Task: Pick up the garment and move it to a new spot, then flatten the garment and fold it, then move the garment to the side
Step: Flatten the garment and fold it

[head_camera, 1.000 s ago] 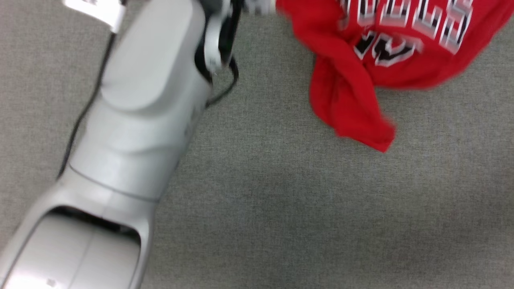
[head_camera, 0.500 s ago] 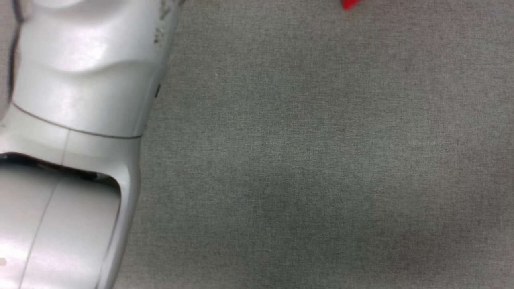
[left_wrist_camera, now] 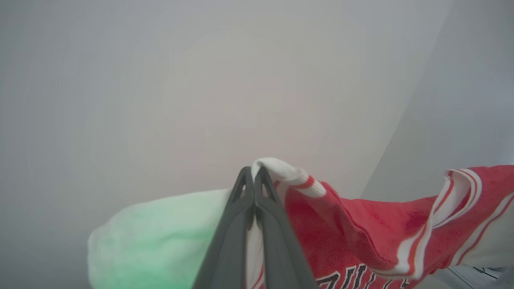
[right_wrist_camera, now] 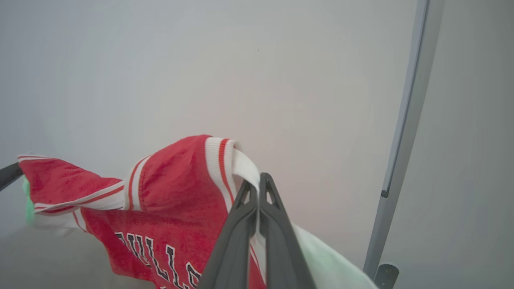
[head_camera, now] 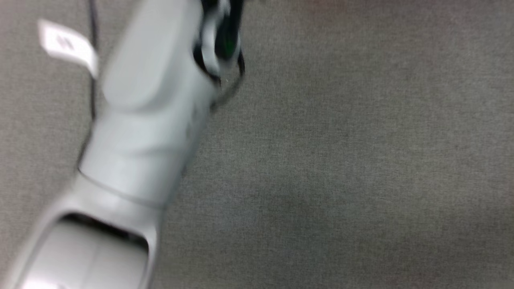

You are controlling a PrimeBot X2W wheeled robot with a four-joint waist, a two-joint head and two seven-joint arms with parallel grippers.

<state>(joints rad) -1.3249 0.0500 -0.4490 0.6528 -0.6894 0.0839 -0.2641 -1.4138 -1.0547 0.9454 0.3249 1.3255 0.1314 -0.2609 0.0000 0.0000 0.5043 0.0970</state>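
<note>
Since the left gripper (left_wrist_camera: 253,173) and right gripper (right_wrist_camera: 257,180) each pinch some striped trim (right_wrist_camera: 219,160), the red Bulls jersey (right_wrist_camera: 180,200) hangs between them in the air, probably so it'll lay down flat.

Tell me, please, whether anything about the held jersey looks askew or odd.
Nothing looks damaged. The garment hangs bunched, not flat: the left end effector and right end effector each pinch its white-and-red striped trim, and the cloth between them sags in folds, lettering partly hidden. The head view is blurred.
</note>
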